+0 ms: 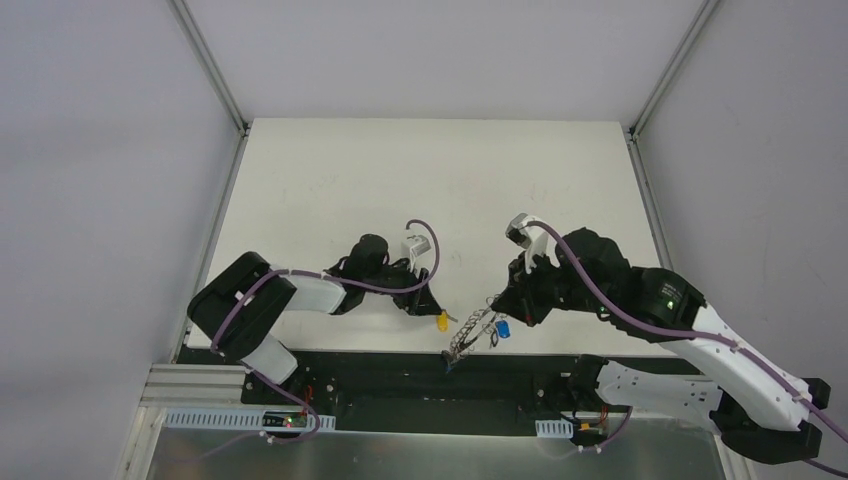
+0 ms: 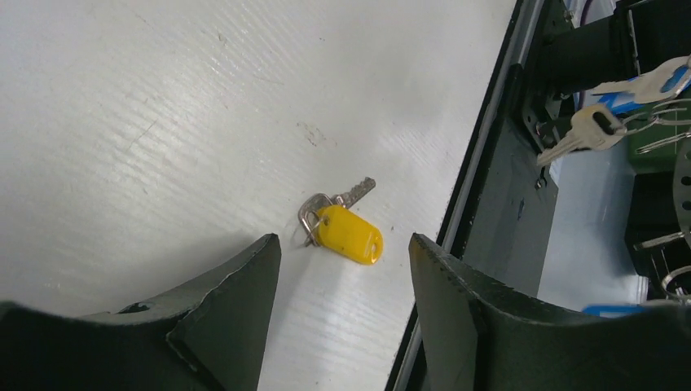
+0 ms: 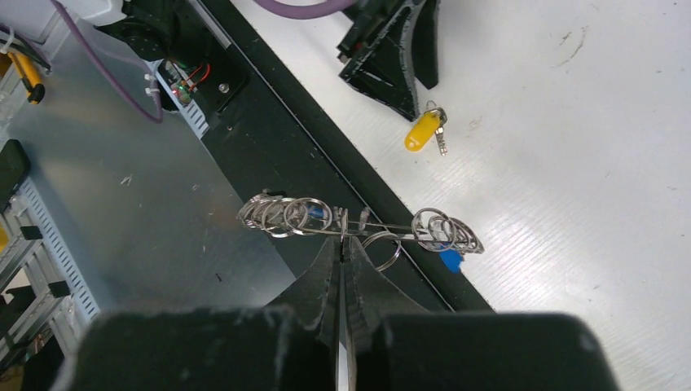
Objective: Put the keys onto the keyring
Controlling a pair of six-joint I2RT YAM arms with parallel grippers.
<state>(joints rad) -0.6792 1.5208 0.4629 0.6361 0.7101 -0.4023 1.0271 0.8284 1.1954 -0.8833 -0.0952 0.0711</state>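
The left gripper point(image 2: 343, 241) is poised over the yellow key point(image 2: 350, 235), wide open, with one finger to either side of it and nothing gripped. The yellow key lies flat on the table point(image 2: 163, 122), apart from both fingers, with a small split ring at its head. The table's near edge runs just beside it. To the right of the yellow key, the keyring point(image 3: 375, 230) is pinched edge-on in the right gripper point(image 3: 342, 248), whose jaws are closed tight on the wire. The blue key point(image 3: 450, 259) appears to hang from the keyring already. The step in hand is judged to be the pick-up of the yellow key. A descent and a close on its plastic head are called for next, with the small ring kept clear for threading onto a loop.
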